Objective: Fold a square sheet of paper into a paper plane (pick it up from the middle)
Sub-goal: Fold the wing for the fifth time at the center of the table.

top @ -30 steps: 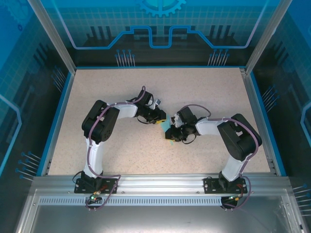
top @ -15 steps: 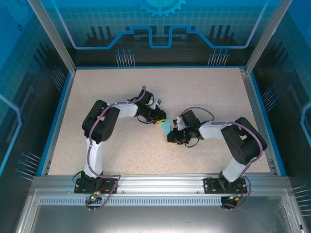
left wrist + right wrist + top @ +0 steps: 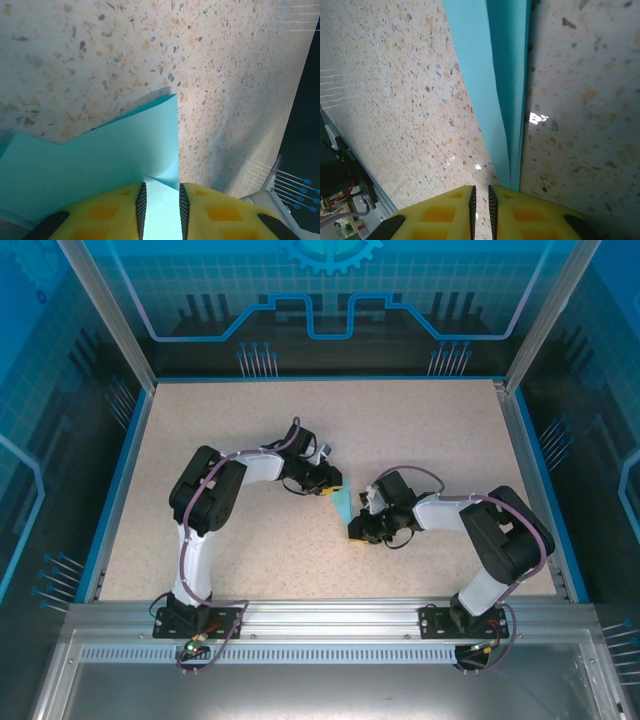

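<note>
Fingers on the left arm [image 3: 120,212] are closed to a narrow gap with a flap of the paper [image 3: 100,160] pinched between the pads. The light-blue layers fan out ahead of them, ending in a sharp corner over the speckled counter [image 3: 450,440]. The right fingers [image 3: 440,217] are drawn almost together, with only a thin slit between the pads. A long folded strip of the same paper runs down to the tip of one finger. I cannot tell whether it passes between the pads or merely sits against that finger.

From above, the paper sits near the middle of the counter, spanning the short space between the two arms, one end at each set of fingers. It is no longer a flat square. It shows overlapped layers and a long crease, but it is not yet a slim dart with a centre ridge.

My reading is that a middle fold is in hand, with the left side anchoring the paper while the right works along the crease. The next move likely calls for a steady left pinch and a slow, low pass by the right fingers to set the fold flat. The edges need to be lined up first, since thin paper like this can slip, buckle or tear if the two arms pull apart.
</note>
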